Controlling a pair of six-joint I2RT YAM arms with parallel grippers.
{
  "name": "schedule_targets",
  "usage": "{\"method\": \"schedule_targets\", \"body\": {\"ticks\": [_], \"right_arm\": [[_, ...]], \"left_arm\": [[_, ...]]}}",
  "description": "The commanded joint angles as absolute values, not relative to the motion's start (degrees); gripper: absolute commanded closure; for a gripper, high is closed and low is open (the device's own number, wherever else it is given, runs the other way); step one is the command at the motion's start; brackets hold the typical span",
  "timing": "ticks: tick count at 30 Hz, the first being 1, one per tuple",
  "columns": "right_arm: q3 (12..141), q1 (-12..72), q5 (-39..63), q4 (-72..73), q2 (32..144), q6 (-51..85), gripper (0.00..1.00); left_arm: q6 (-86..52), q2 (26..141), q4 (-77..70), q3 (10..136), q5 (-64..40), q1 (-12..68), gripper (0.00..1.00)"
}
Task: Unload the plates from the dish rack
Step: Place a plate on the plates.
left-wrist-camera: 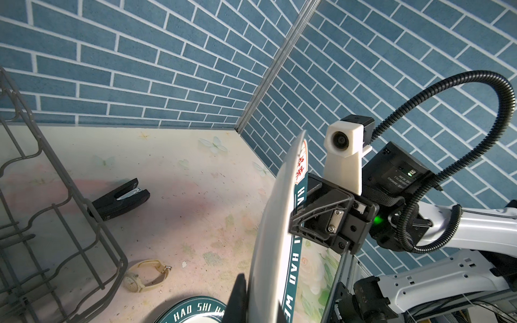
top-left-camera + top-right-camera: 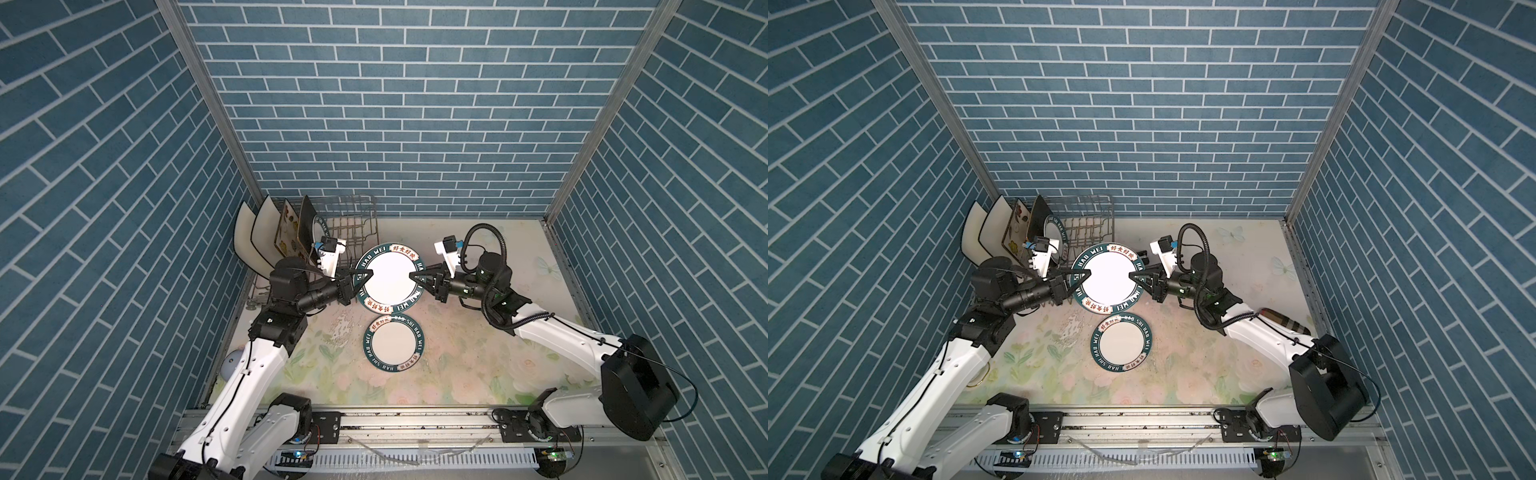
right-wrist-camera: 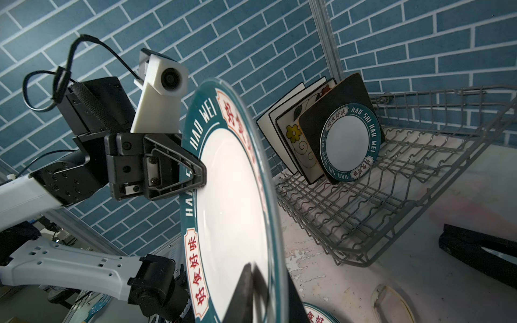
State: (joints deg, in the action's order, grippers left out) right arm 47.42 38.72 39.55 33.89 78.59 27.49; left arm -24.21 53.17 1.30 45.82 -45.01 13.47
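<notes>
Teal-rimmed plate (image 2: pixel 388 280) | clenched by left fingers (image 3: pixel 199 172), right fingers (image 1: pixel 321 204) | around: dish rack (image 2: pixel 353 226), stapler (image 1: pixel 120 198), watch (image 1: pixel 147 275)

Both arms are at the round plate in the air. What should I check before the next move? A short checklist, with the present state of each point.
1. The left gripper is shut on the held plate: ok.
2. The right gripper is shut on the opposite rim: ok.
3. The held plate is apart from the dish rack: ok.
4. Gap above the plate on the table: cannot tell.
5. Rack emptied: not ok; the square plates and a round plate stand in it.
</notes>
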Motion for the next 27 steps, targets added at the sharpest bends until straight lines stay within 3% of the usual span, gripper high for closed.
{"method": "schedule_targets", "body": {"ticks": [1,7,13,20,27], "right_arm": [[49.4,39.8,38.0,37.4,79.0,26.3,0.95],[48.6,39.8,34.0,37.6,79.1,30.5,1.0],[47.5,39.6,28.5,35.9,79.0,36.2,1.0],[46.8,39.6,26.4,35.1,78.9,40.3,1.0],[45.7,39.2,22.9,28.8,77.2,43.6,1.0]], "left_arm": [[-25.4,54.8,-0.4,44.5,-43.8,14.0,0.85],[-22.6,56.8,0.4,44.9,-41.7,14.0,0.66],[-21.6,59.7,-0.5,46.0,-40.2,14.0,0.68],[-19.4,62.2,0.7,48.0,-39.4,14.0,0.52],[-9.3,60.1,10.3,53.7,-31.2,13.9,0.42]]}}
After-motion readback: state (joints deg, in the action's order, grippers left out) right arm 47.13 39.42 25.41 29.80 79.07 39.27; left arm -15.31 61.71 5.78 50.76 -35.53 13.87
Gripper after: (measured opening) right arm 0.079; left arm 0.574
